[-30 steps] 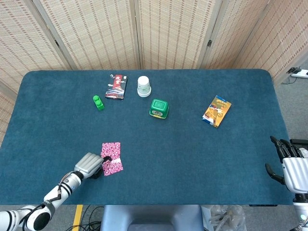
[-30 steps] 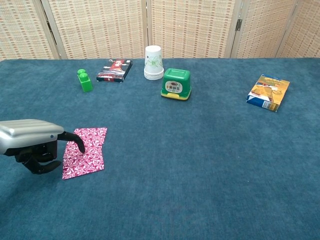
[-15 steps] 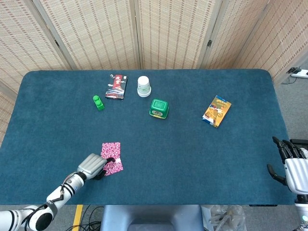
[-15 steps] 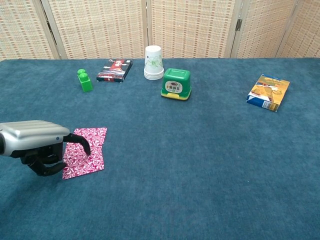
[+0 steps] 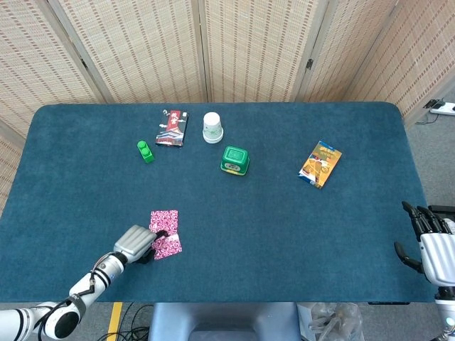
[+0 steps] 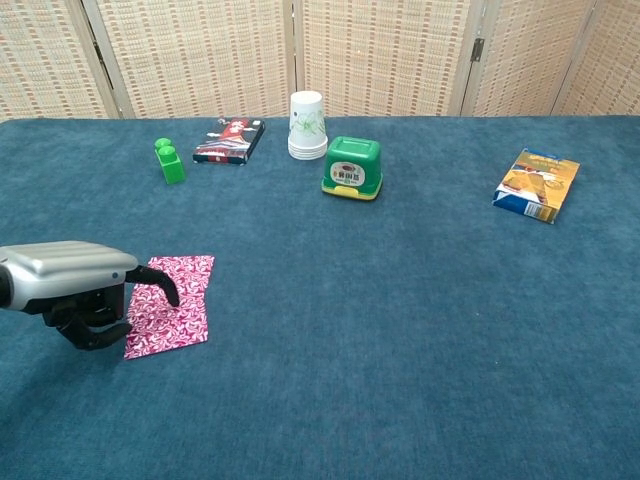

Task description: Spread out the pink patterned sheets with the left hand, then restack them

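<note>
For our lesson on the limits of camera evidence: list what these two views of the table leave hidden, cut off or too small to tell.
- Pink patterned sheets: their left edge is hidden by the left hand in both views; the number of sheets is unclear.
- Whether the fingertips press the sheets: too small to tell.
- Right hand: cut off by the head view's edge, absent from the chest view.
- Print on the orange packet: too small.

No legible txt/labels on any item; print too small.

Head overhead, chest low, same table (image 5: pixel 284 234)
</note>
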Motion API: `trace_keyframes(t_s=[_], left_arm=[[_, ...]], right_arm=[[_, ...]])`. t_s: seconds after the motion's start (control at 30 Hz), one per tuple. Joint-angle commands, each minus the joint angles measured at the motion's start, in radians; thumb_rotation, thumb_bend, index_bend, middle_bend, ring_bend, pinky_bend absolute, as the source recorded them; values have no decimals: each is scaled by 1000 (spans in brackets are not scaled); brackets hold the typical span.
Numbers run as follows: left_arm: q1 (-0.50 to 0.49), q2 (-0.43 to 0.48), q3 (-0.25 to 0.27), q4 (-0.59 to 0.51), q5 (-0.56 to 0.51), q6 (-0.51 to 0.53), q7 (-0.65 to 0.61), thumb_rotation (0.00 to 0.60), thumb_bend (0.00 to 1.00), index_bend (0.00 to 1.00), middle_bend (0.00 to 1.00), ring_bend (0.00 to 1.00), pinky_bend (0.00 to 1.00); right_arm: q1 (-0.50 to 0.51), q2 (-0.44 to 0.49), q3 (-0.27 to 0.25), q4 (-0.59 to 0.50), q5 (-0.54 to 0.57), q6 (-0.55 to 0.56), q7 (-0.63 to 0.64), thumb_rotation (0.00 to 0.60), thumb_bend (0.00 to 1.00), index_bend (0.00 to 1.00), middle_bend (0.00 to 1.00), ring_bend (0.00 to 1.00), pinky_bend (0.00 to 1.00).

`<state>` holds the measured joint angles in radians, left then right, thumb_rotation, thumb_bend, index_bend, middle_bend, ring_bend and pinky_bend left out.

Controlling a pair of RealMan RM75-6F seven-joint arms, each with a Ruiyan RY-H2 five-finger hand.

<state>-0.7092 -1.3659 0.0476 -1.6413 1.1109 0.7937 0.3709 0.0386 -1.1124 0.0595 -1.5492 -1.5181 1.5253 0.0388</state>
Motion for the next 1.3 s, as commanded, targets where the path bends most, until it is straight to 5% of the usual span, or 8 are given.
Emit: trace_keyframes(t_s=[0.03,0.4,0.93,1.3], left_arm=[[2,2,7,-15,18,4,1,600,563,260,969,927,1000],[1,3,15,-46,38,22,23,600,563,260,969,927,1000],[6,-48,-14,68,7,37,12,600,563,262,969,927,1000],[32,32,17,28,-28,70,67,600,563,294,969,927,1000]], right_arm=[[0,-1,-1,0,1,-2,-1,600,385,58,217,131,194],[1,-2,2,4,6,-7,3,600,385,58,218,132,194],[6,-4,4,6,12,-18,1,600,385,59,218,131,194],[7,-5,4,2,7,-15,-2,600,386,58,218,132,194]])
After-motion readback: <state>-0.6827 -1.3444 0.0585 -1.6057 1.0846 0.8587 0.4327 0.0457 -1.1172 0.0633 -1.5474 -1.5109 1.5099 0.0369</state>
